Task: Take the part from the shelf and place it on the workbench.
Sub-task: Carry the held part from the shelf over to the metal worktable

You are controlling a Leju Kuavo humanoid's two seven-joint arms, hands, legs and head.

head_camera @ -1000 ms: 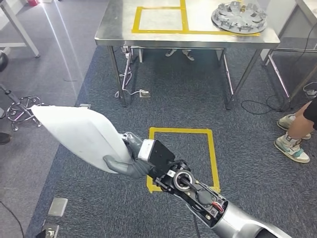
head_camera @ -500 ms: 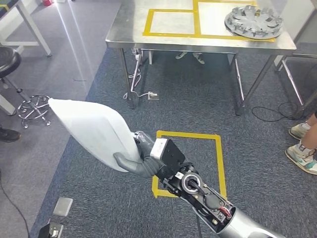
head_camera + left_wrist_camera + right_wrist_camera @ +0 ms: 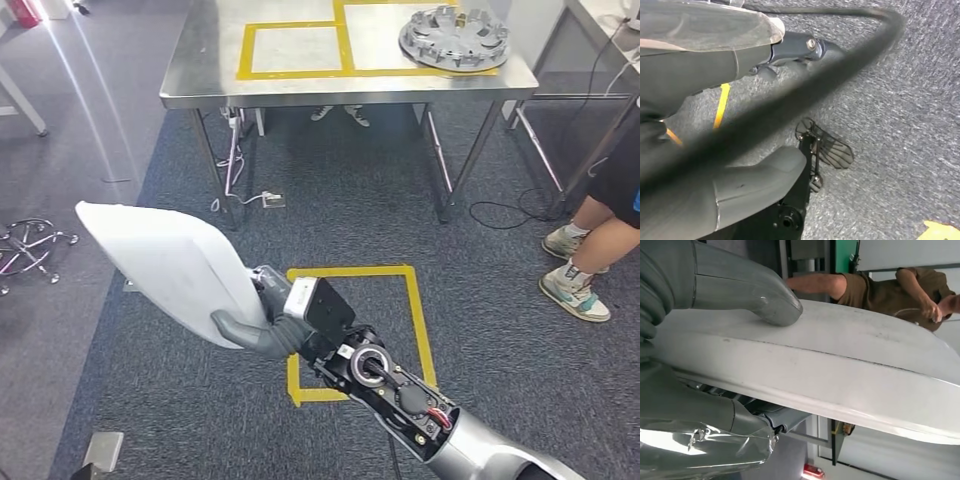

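Transport phase, part in hand, workbench not yet reached. White, flat, elongated panel part with rounded corners [image 3: 170,268] gripped at one end by right hand [image 3: 260,318]; grey thumb [image 3: 753,295] pressed on one broad face, remaining fingers wrapped on the opposite face, so grasping firmly rather than released. Long axis of the part running from the hand toward 10 o'clock in the head view, free end pointing away from the body and well clear of the grey carpeted floor [image 3: 468,290]. Stainless-steel workbench with yellow tape rectangles [image 3: 219,75] lying at 12 o'clock, well apart from the part; round grey metal disc fixture [image 3: 453,38] resting at its 1 o'clock end, tape rectangle at 11 o'clock bare. Yellow tape square on the floor [image 3: 413,310] just beyond the forearm. Left hand [image 3: 715,200] hanging low over the carpet, holding nothing visible; whether its fingers lie apart or curled, cannot tell. Standing person in sneakers [image 3: 577,290] at 3 o'clock.

Key relation, as judged: right hand sole carrier and nearer the bench; part extending sideways from the fingers, hence needing forward approach plus a swing of the long axis toward 12 o'clock before set-down.
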